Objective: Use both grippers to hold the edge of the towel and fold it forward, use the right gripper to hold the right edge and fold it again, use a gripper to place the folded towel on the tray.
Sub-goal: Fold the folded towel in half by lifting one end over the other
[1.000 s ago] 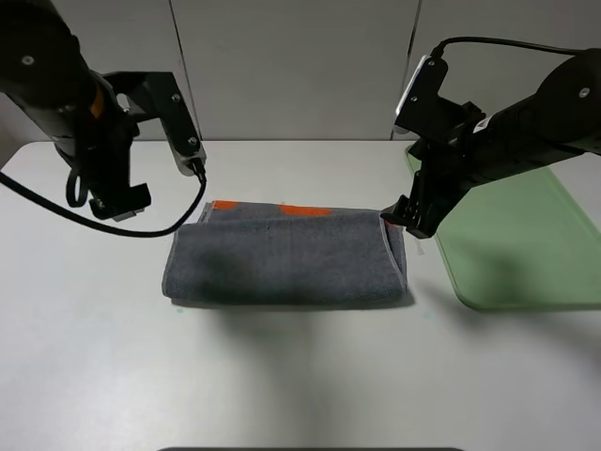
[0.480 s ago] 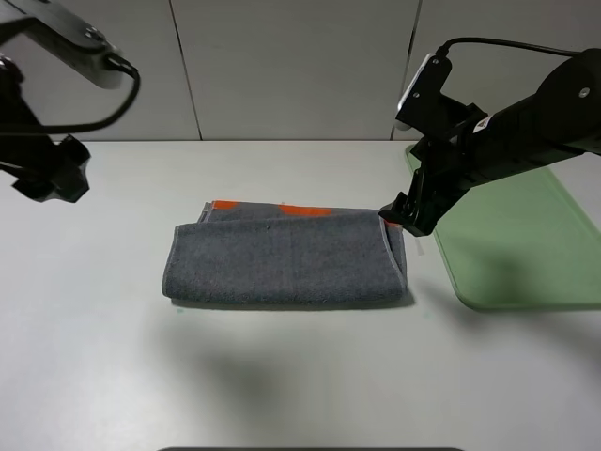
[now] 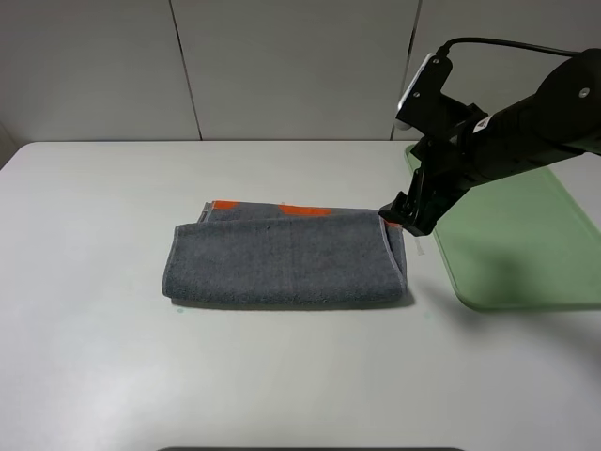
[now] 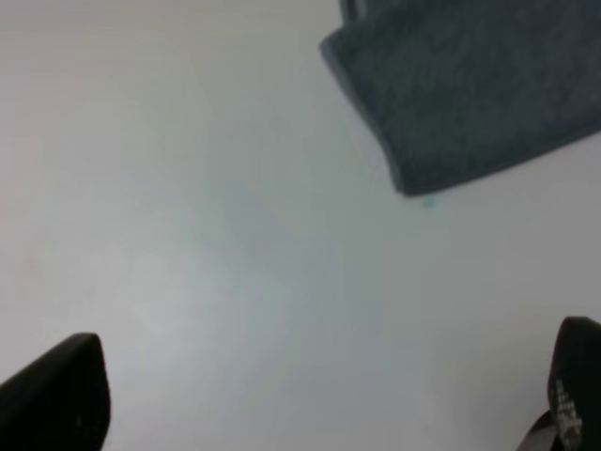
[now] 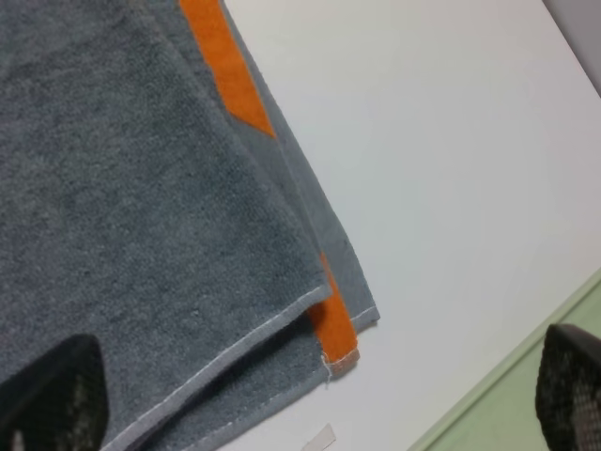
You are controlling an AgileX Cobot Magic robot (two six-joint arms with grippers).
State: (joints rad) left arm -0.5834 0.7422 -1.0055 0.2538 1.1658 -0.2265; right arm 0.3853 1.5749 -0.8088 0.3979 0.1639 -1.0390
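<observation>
- The towel (image 3: 286,268) lies folded into a long dark grey strip about the middle of the table (image 3: 113,376). Its long sides run along with the table's front edge.
- Its orange band (image 3: 305,210) peeks out from under the upper layer on the side toward the table's far edge.
- The pale green tray (image 3: 526,263) lies flat by the table's right edge, just beside the towel's right end but apart from it.
- The right pincer (image 3: 406,222) hangs at the towel's far right corner, between towel and tray. Its black arm (image 3: 507,122) reaches in from the table's right side.
- In the right wrist view, the right pincer (image 5: 310,395) stands wide, with its fingertips (image 5: 47,399) far apart.
- In the gap lie the towel (image 5: 122,188) corner layers, the orange band (image 5: 225,80) and a pale stitched hem (image 5: 225,352). Nothing is clamped.
- A sliver of the tray (image 5: 488,423) shows past that corner.
- The left pincer (image 4: 319,395) is wide too and holds nothing.
- It sits above bare table (image 4: 207,235), with one corner of the towel (image 4: 470,85) well apart from its fingertips (image 4: 56,399).
</observation>
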